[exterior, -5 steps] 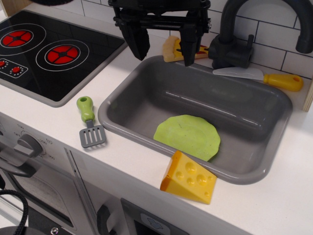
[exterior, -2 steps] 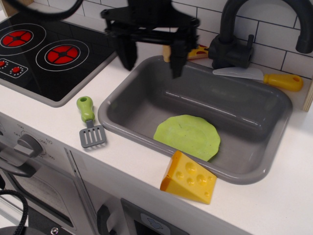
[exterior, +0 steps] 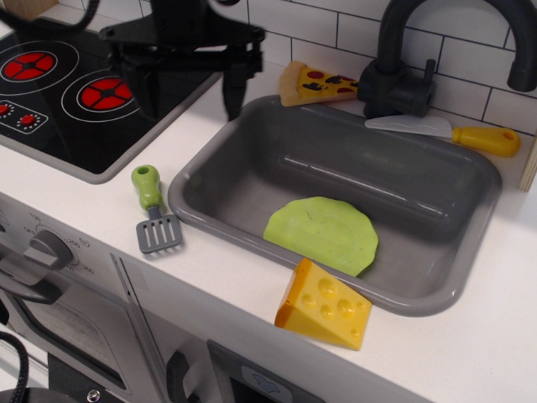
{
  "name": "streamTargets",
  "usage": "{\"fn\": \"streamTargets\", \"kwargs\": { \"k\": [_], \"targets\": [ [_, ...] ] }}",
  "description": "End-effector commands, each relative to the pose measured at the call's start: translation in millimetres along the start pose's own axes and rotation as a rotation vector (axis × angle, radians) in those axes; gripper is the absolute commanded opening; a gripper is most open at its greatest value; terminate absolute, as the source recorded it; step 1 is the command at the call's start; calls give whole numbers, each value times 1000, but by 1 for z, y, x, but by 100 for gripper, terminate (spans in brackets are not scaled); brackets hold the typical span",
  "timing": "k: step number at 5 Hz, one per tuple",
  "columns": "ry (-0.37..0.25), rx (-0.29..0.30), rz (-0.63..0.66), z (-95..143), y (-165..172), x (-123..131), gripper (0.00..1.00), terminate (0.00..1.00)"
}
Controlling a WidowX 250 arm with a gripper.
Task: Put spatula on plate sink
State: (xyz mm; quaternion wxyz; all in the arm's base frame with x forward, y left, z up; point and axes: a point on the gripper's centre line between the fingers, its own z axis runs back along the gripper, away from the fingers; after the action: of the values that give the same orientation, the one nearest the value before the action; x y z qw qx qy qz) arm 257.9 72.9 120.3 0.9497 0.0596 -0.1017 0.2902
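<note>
grey slotted spatula (exterior: 154, 211) on counter, flat round plate (exterior: 321, 234), tool (exterior: 191, 102) spread open

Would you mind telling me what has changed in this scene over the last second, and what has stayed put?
The gripper has swung left, from above the sink's back rim to over the stove edge, uncovering the pizza slice. Its jaws stand open and hold nothing. The spatula lies untouched on the counter, the plate in the sink, the cheese wedge and the knife where they were.

One close, high front view angles down onto the sink (exterior: 470, 180).
</note>
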Motion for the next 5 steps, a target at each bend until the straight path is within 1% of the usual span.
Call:
{"fn": "streamTargets", "kwargs": {
  "k": [1,2,3,4,5],
  "targets": [
    [-43,72,81,-23,36,8,100,0],
    [-35,-2,54,-29,53,3,100,0],
    [-37,-15,52,-34,57,-3,100,0],
    [-40,5,55,-44,54,-8,100,0],
    [-38,1,39,-52,53,-15,100,0]
  ]
}}
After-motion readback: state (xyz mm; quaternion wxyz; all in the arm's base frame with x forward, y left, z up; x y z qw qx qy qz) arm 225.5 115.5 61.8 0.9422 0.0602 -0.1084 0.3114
